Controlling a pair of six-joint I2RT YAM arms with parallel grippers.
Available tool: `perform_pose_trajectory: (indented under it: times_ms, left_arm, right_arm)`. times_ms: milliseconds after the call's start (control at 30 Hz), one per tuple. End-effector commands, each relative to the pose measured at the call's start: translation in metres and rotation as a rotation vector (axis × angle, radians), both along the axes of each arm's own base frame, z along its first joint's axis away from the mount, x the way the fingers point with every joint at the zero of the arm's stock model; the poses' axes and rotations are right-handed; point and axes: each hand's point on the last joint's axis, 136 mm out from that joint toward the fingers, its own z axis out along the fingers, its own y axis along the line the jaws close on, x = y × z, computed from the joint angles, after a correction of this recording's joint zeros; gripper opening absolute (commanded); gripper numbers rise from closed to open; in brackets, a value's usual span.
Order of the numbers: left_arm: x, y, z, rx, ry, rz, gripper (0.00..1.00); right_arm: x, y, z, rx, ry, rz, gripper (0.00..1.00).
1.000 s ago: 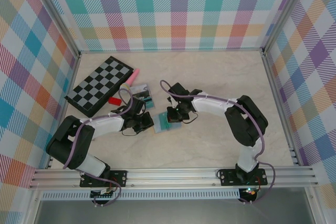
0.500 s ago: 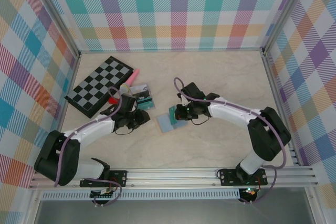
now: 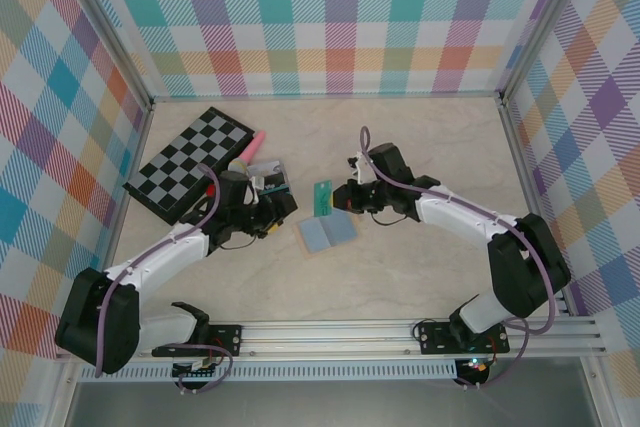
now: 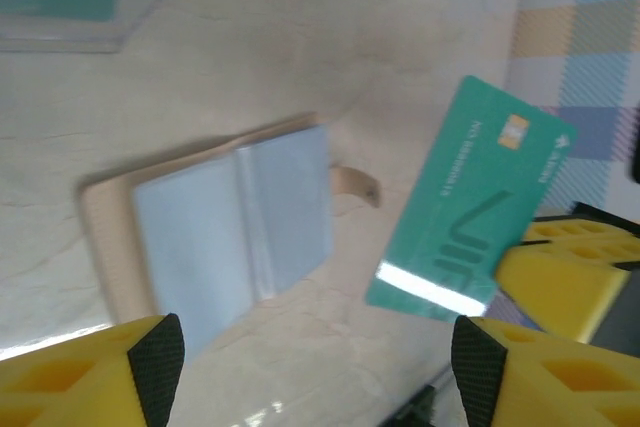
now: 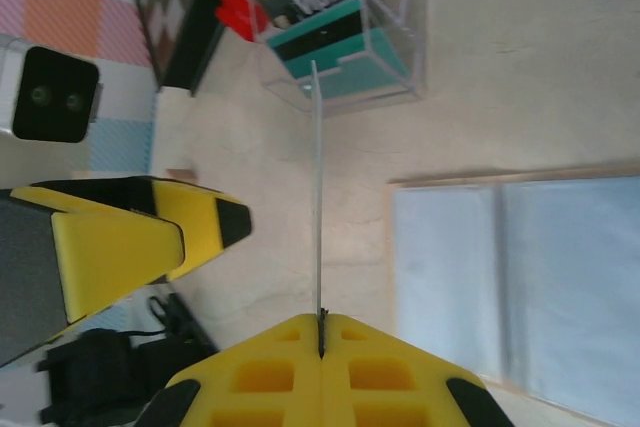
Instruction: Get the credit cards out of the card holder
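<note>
One card was out. The right claw (image 3: pixel 339 199) was clamped on the lower edge of a teal-green plastic card with a small gold chip (image 4: pixel 470 232) and held it upright, clear of the pale marbled worktop (image 3: pixel 420 147). The small tan folding card holder (image 4: pixel 200 247) lay opened flat just beside the card on the near side, between the two claws, its light-blue inner panels facing up and its little closing tab sticking out to one side. Whether more cards sat behind those panels could not be told, as the panels looked plain in every view. By my judgement the task was partly done: the lifted card had to be set down, and any others drawn out.

The left claw (image 3: pixel 282 207) stood wide with nothing between its fingers, just above the holder. A clear plastic case with a teal-and-dark item inside (image 3: pixel 271 187) lay close behind it, beside a small red object (image 3: pixel 217 190), a pink object (image 3: pixel 253 142) and a folded black-and-white chessboard (image 3: pixel 190 162). The two claws were close together, so crowding looked like the main hindrance.
</note>
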Motion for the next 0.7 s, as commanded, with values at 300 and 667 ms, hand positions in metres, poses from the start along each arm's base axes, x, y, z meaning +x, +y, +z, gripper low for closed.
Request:
perform_pose_trajectory:
  times_ms: [300, 667]
  left_arm:
    - [0.017, -0.028, 0.062, -0.253, -0.136, -0.062, 0.62]
    - [0.023, -0.03, 0.076, -0.278, -0.177, -0.063, 0.3]
  right_arm:
    - [-0.01, 0.022, 0.053, 0.29, 0.033, 0.123, 0.0]
    - [-0.01, 0.017, 0.044, 0.268, 0.046, 0.103, 0.0]
